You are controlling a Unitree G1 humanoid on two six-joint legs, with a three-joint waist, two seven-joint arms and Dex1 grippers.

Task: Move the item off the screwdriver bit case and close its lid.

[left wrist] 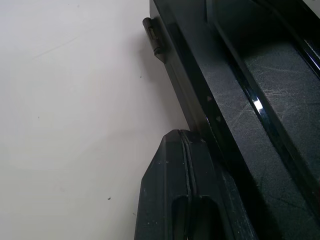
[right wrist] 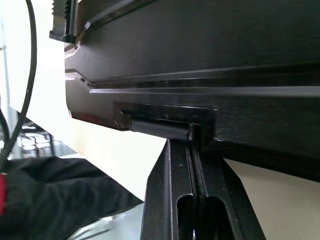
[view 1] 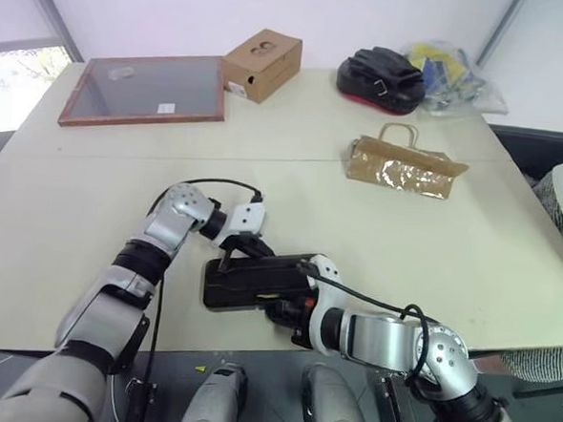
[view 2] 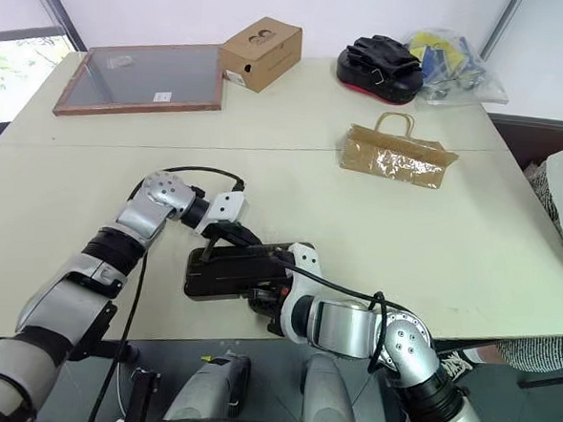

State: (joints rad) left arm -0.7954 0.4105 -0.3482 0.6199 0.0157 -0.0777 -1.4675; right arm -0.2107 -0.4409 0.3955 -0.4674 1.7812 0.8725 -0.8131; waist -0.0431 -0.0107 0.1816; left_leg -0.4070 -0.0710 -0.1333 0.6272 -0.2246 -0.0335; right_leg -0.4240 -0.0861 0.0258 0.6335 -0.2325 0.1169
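I see the screwdriver bit case (view 1: 254, 281) lying flat near the front edge of the bench (view 1: 90, 209), between my two arms, with the lid (view 2: 235, 266) down over the tray so the whole thing reads as one dark slab. The paper bag (view 1: 404, 165) is off it, well apart, lying flat farther back and to the right with its loop handle toward the far edge.

My left gripper (view 1: 233, 256) comes in from the left and sits at about the middle of the case's far long edge. In the left wrist view its fingers (left wrist: 187, 200) are pressed together with no gap, lying right along the case's long side, tips just beside the edge where a small hinge knuckle shows. I can't tell whether they actually press on the plastic.

My right gripper (view 2: 262, 291) reaches from the right onto the near edge of the case. In the right wrist view its fingers (right wrist: 172, 190) are together, tips up against the small latch tab on the case's front rim.

Along the back of the bench lie a wood-framed glass panel (view 1: 145, 90), a brown cardboard box (view 1: 262, 64), a black pouch with red trim (view 1: 380, 79) and a clear plastic bag (view 1: 452, 73) with yellow and blue contents
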